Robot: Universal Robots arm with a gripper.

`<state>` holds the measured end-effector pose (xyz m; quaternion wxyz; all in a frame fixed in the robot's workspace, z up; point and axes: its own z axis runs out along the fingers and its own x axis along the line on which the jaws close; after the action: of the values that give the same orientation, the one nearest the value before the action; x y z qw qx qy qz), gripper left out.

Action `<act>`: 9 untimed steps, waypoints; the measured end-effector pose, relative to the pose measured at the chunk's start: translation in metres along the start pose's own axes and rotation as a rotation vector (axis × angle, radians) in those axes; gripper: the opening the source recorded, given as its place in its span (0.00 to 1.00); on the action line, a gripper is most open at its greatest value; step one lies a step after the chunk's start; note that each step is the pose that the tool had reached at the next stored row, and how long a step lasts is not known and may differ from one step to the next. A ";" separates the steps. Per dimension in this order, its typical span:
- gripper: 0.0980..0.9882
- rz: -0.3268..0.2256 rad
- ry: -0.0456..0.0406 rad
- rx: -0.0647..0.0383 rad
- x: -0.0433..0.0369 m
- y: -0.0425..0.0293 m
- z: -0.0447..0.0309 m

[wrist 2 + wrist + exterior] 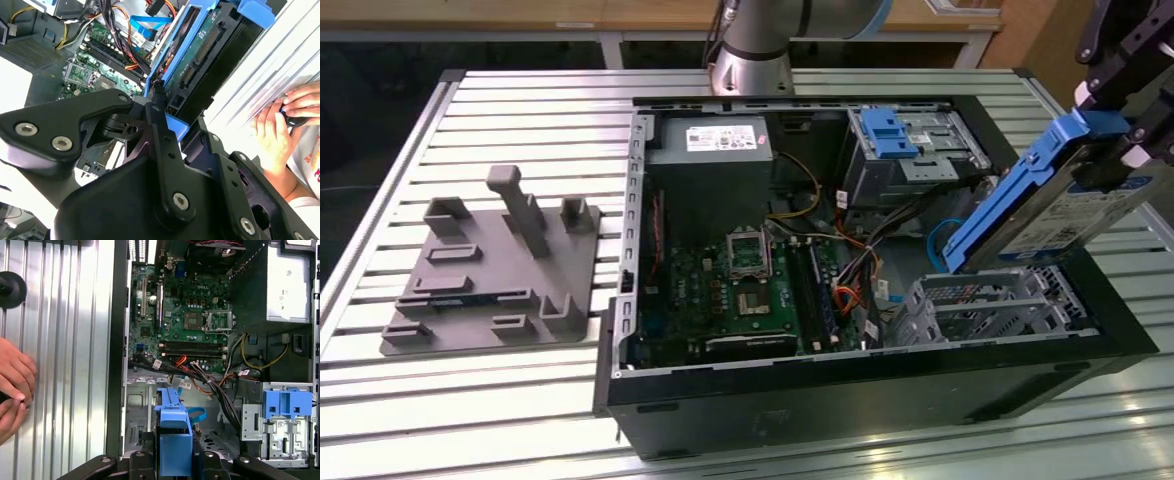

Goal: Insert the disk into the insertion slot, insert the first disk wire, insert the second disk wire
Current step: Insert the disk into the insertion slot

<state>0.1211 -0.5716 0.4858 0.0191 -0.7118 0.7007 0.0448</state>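
So the claw (1121,130) is clamped on the disk (1074,210) and has it up in the air over the open case (854,385); in the second wrist view the black fingers (160,125) sit tight on the blue carrier at one end of the disk (200,50). The disk hangs tilted, high end in the claw, low end pointing down at the slot (987,305); it's close over the slot's open top but not in it, and I can't tell if the two touch. The slot sits in the case corner nearest the camera on the exterior view's right; perforated walls, nothing in it.

The case lies on its side on the slatted surface (454,420), toward the edge on the exterior view's right; side panel off, green board (747,280) in the middle. A taller grey cage (921,165) with a blue clip (887,130) sits in the far corner of the case, past the slot. A grey fixture (480,290) with upright pegs sits near the surface's edge on the exterior view's left, close beside the case.

In the first wrist view the carrier end of the disk (175,445) is right by the camera; a loose blue cable (199,415) curls just beside it, above the slot's floor. A person's two hands hold a small black object away from the case wall, clear of the claw.
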 end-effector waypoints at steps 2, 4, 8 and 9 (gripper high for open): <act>0.30 0.000 0.0002 0.000 0.0000 0.0000 0.0001; 0.30 0.000 0.0000 0.000 0.0000 0.0000 0.0002; 0.30 0.000 0.0000 0.000 -0.0005 0.0000 0.0008; 0.30 0.000 -0.0002 0.000 -0.0005 0.0000 0.0012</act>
<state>0.1211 -0.5710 0.4846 0.0191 -0.7118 0.7007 0.0449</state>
